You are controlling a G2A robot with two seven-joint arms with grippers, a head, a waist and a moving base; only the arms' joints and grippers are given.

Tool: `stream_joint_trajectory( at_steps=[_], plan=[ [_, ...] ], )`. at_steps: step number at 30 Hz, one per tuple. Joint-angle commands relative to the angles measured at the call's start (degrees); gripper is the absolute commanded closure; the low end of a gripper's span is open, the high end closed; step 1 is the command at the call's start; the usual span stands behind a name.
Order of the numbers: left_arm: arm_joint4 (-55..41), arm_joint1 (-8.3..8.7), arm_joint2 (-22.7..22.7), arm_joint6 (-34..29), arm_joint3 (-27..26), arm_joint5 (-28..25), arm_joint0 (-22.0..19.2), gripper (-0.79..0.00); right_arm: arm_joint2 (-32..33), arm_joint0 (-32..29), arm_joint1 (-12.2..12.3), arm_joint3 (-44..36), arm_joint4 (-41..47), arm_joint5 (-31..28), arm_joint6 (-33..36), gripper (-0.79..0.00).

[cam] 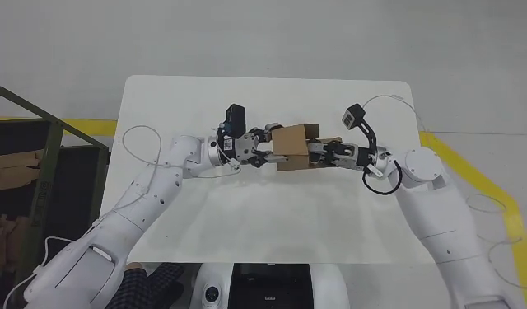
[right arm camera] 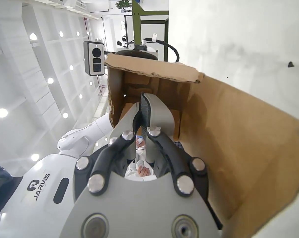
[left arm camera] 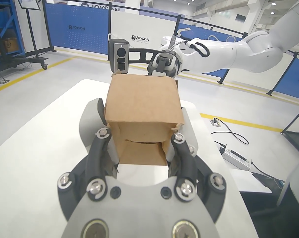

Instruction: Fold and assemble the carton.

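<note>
1. The brown carton [cam: 292, 140] sits over the middle of the white table [cam: 329, 218], between the two arms.
2. The left gripper [left arm camera: 141, 108] has its fingers [left arm camera: 88, 117] on each side of the carton, squeezing it.
3. The right gripper [right arm camera: 142, 97] has its fingers pressed together, with the tips poking into the carton's open end.

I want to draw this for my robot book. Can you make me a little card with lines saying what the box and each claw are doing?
Thing: brown carton, partly folded, not closed yet
Where: over the middle of the white table, between the two arms
Left claw: fingers on two opposite sides of the carton, gripping it
Right claw: fingers shut together, poked into the carton's open end
Loose part: a big flap sticks out beside the right claw
</note>
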Motion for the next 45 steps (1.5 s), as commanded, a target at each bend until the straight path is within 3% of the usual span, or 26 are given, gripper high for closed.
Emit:
stream_joint_trajectory(
  at_steps=[1, 17, 26, 37, 45],
  plan=[
    [0.1, 0.07, 0.0, 0.3, 0.0, 0.0, 0.0, -0.428, 0.9, -0.1, 0.2, 0.2, 0.0, -0.1, 0.1, 0.000],
    [1.7, 0.51, -0.4, 2.3, -1.0, 0.0, 0.6, -0.425, 3.1, 4.9, 0.9, 5.0, -4.3, 0.9, -2.9, 0.000],
    [1.7, 0.59, 0.3, 2.6, -1.4, 0.0, 0.5, -0.428, -1.7, 8.8, -0.3, 7.8, -2.1, -0.5, -0.5, 0.000],
    [1.6, 0.61, 0.8, 2.6, -0.9, 0.0, -0.1, -0.416, -5.5, 9.5, -1.0, 5.2, -2.2, 0.3, 0.9, 0.000],
    [1.5, 0.67, 0.7, 3.0, -0.5, 0.0, -0.3, -0.409, -0.5, 9.0, 0.2, 6.5, -2.6, -0.1, -0.4, 0.000]
  ],
)
